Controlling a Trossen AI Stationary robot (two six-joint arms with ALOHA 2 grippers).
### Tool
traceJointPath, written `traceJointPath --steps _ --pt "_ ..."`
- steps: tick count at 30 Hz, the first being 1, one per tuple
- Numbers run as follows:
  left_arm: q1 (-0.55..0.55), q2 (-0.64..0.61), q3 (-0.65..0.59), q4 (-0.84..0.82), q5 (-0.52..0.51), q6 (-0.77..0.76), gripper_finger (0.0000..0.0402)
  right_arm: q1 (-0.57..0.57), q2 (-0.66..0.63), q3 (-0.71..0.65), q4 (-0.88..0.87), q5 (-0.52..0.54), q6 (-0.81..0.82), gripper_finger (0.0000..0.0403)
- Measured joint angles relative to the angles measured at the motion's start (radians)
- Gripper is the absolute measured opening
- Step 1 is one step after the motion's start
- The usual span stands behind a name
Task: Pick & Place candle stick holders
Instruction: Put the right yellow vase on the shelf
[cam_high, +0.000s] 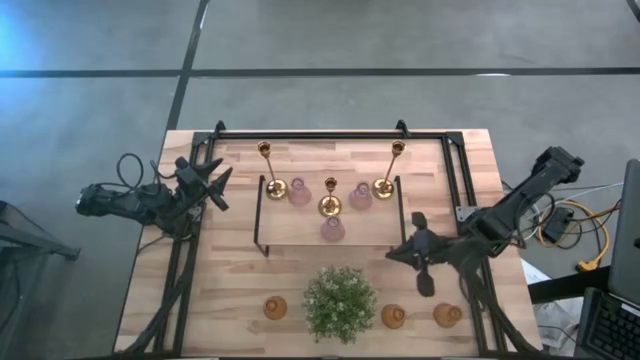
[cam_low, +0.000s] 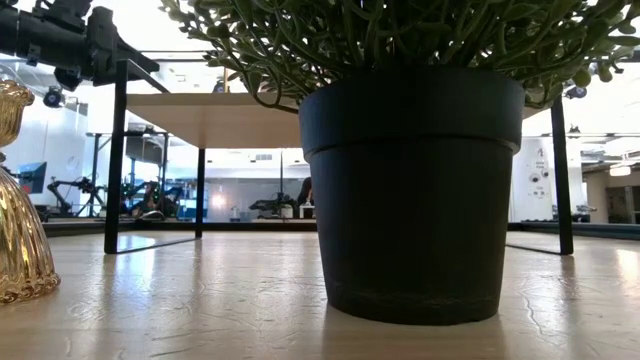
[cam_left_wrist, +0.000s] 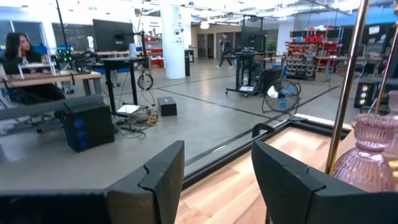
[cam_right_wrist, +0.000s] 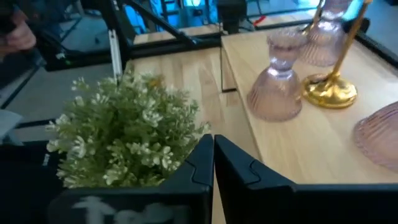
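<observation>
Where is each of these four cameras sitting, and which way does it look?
High: above the table, looking straight down; shows both arms.
Low: at tabletop height, facing the plant's pot; an arm shows top left.
Left wrist: on the left arm, facing the room; shows the open left gripper.
Right wrist: on the right arm, facing the plant; shows the shut right gripper.
Shared: the plant, in high, low and right wrist.

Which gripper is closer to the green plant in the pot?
The right. The right gripper is just beside the green plant, toward the table's right side. The left gripper is far off by the table's left edge.
</observation>
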Motion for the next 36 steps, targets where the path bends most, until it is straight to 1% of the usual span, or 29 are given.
traceJointPath --steps 3,8,13,15,17,19,21,23,28,31,34,36 --pt "0.0 0.0 0.0 0.0 0.002 -0.036 0.0193 0.0 -0.03 0.001 -0.032 0.003 -0.014 0.0008" --pt "0.0 0.0 0.0 0.0 0.02 -0.04 0.0193 0.005 -0.074 0.001 -0.108 -0.003 0.018 0.0008" --pt "0.0 0.0 0.0 0.0 0.083 -0.051 0.0193 0.032 -0.09 0.001 -0.114 -0.005 0.021 0.0008" --pt "0.0 0.0 0.0 0.0 0.101 -0.053 0.0192 0.042 -0.093 0.001 -0.138 -0.014 0.046 0.0008" --pt "0.0 0.0 0.0 0.0 0.101 -0.053 0.0193 0.049 -0.095 0.001 -0.18 -0.059 0.101 0.0008" --pt "0.0 0.0 0.0 0.0 0.101 -0.053 0.0193 0.05 -0.097 0.001 -0.233 -0.142 0.152 0.0008" --pt "0.0 0.0 0.0 0.0 0.101 -0.053 0.0193 0.05 -0.098 0.001 -0.265 -0.17 0.209 0.0008" --pt "0.0 0.0 0.0 0.0 0.101 -0.053 0.0193 0.05 -0.099 0.001 -0.255 -0.177 0.254 0.0008" --pt "0.0 0.0 0.0 0.0 0.101 -0.053 0.0193 0.05 -0.119 0.001 -0.198 -0.185 0.243 0.0008" --pt "0.0 0.0 0.0 0.0 0.101 -0.053 0.0193 0.05 -0.136 0.001 -0.178 -0.144 0.225 0.0008" --pt "0.0 0.0 0.0 0.0 0.101 -0.051 0.0193 0.048 -0.145 0.001 -0.167 -0.137 0.256 0.0008" --pt "0.0 0.0 0.0 0.0 0.101 -0.046 0.0193 0.049 -0.142 0.001 -0.17 -0.141 0.244 0.0008"
